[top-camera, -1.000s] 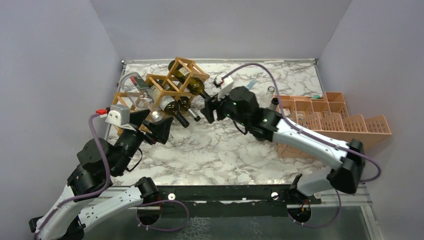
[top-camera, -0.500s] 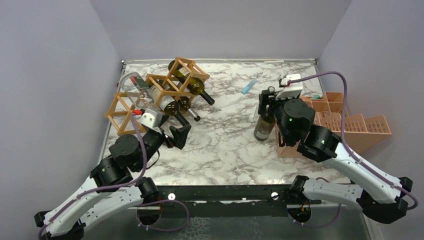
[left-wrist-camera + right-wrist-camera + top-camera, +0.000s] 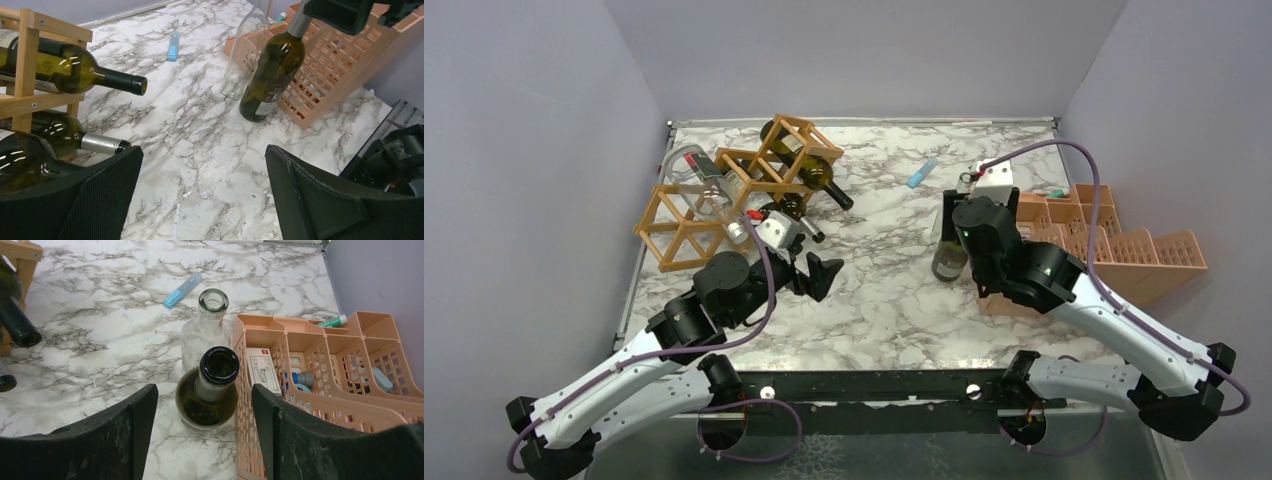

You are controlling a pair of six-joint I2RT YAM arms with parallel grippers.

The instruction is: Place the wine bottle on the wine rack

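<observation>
Standing upright on the marble table [image 3: 874, 300], the dark green wine bottle [image 3: 948, 258] is at the right side, well apart from the wine rack [image 3: 26, 60] at the far left. It sits just beside the near corner of the pink crate [image 3: 1144, 255], with a clear empty bottle [image 3: 205, 330] upright just behind it.

The right gripper [image 3: 949, 222] hangs over the wine bottle's mouth. In the right wrist view its two fingers [image 3: 125, 435] stand apart, one on each side of the neck, with bare table showing between the left finger and the glass and the crate's wall between the glass and the right finger, so nothing is clamped. The left wrist view shows the top of the neck reaching up to the black gripper body.

The left gripper [image 3: 809, 275] hovers above the table in front of the rack, its fingers spread wide and holding nothing. It faces across the table toward the wine bottle.

The rack lies at an angle along the left edge and already holds several bottles lying on their sides. One dark bottle [image 3: 75, 67] in an upper opening points its neck out over the table. The diamond openings at the near-left end of the rack look empty in the top view.

A blue marker [image 3: 922, 173] lies on the table between rack and crate, toward the back.
</observation>
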